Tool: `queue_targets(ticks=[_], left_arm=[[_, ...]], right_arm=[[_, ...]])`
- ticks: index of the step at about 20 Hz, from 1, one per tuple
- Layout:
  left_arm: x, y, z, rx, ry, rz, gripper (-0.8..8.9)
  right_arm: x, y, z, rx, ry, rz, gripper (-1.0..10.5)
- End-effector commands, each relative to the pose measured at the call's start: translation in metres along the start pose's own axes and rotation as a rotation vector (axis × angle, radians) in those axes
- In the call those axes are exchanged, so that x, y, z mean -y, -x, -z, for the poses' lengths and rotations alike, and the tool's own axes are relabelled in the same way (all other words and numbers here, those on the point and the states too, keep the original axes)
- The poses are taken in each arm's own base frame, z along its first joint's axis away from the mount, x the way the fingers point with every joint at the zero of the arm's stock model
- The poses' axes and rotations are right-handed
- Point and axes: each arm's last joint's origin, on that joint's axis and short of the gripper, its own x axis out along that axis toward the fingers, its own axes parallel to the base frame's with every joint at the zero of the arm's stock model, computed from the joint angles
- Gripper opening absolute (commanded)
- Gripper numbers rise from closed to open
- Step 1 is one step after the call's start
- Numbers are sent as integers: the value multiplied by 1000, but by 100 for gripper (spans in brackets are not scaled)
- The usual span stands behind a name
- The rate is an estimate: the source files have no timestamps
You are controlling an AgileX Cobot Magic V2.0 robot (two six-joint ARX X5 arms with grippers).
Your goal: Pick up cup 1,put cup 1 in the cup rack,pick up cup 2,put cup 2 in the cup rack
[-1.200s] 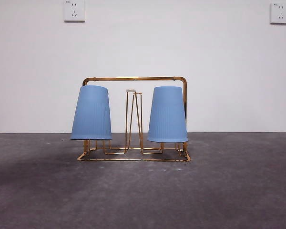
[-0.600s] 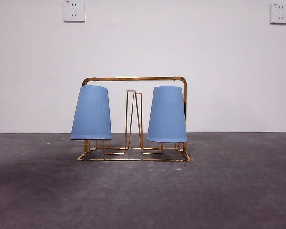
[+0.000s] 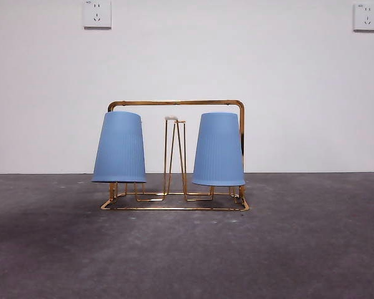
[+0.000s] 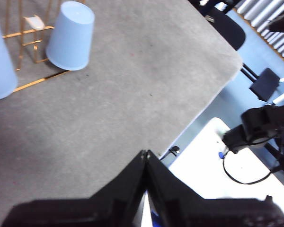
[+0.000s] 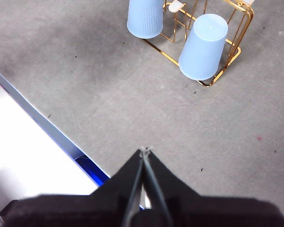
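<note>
On gold wire rack (image 3: 174, 103): two ribbed blue cups (image 3: 119, 147) (image 3: 219, 149) inverted; both tools (image 4: 146, 153) (image 5: 145, 150) pressed together.

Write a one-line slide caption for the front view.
Two blue cups, one at each end, hang upside down on the gold wire cup rack on a grey table; no hand in view.
</note>
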Motion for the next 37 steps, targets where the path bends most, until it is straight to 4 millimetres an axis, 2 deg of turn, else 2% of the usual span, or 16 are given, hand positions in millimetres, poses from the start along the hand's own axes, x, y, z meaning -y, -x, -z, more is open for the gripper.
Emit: queue_targets(ticks=[1, 5, 9, 12, 15, 17, 19, 24, 28, 32, 37], left_arm=[[1, 0, -2, 16, -12, 8, -3], [-3, -5, -13, 77, -186, -36, -3], [-4, -3, -37, 283, -466, -159, -3], [-6, 17, -48, 446, -660, -309, -3], [-7, 42, -41, 524, -680, -462, -3], [-9, 50, -28, 535, -696, -554, -3], [-17, 48, -11, 549, -689, -676, -3], [-53, 8, 52, 671, -598, -723, -3], [-82, -26, 101, 670, -487, -729, -3], [-106, -49, 138, 651, -333, -840, -3], [-127, -72, 171, 642, -209, -920, -3]], right_arm=[[0, -1, 2, -27, -11, 2, 1], [0, -1, 2, -27, -11, 2, 1], [0, -1, 2, -26, -11, 2, 1], [0, -1, 2, -27, -11, 2, 1], [0, -1, 2, -26, -11, 2, 1], [0, -1, 2, -27, -11, 2, 1], [0, -1, 2, -26, -11, 2, 1], [0, -1, 2, -27, -11, 2, 1], [0, -1, 2, -27, -11, 2, 1], [0, -1, 2, -27, -11, 2, 1], [0, -1, 2, -27, -11, 2, 1]])
